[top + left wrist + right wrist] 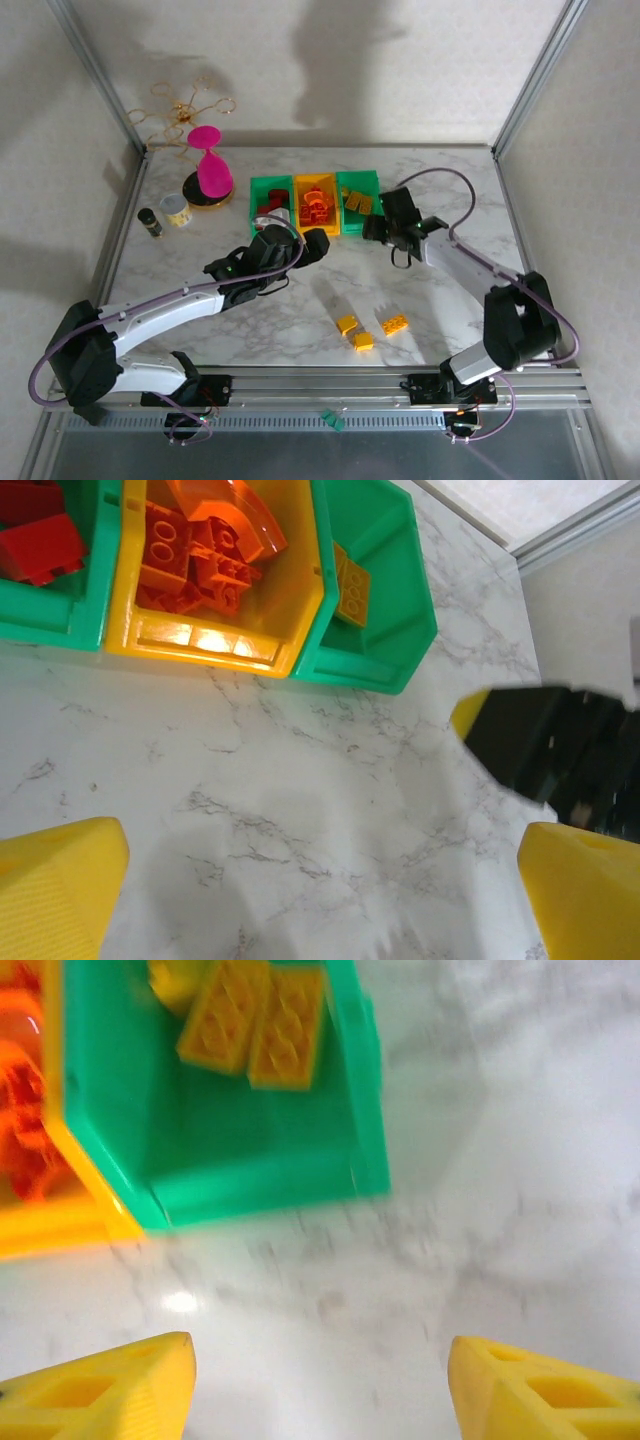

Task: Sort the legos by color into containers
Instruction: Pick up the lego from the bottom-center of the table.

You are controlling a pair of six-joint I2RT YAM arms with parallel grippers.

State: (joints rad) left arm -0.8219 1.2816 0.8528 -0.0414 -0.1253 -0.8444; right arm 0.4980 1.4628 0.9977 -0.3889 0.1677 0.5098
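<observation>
**A:** Which step is shown?

**B:** The right pincer [320,1385] hangs by the front lip of the right green bin [250,1175], jaws apart with nothing between them. Yellow legos [290,1025] lie inside. This is probably the close of a drop-off, though the wrist view is blurred.

**A:** And the other arm?

**B:** The left pincer [320,900], spread wide and empty, hovers before the yellow-orange bin [200,640].

**A:** What remains?

**B:** Three loose yellow legos [363,341] lie at lower centre of the counter [290,330]. The next move calls for a reach toward them, a descent over one brick, and a squeeze across its sides.
</observation>
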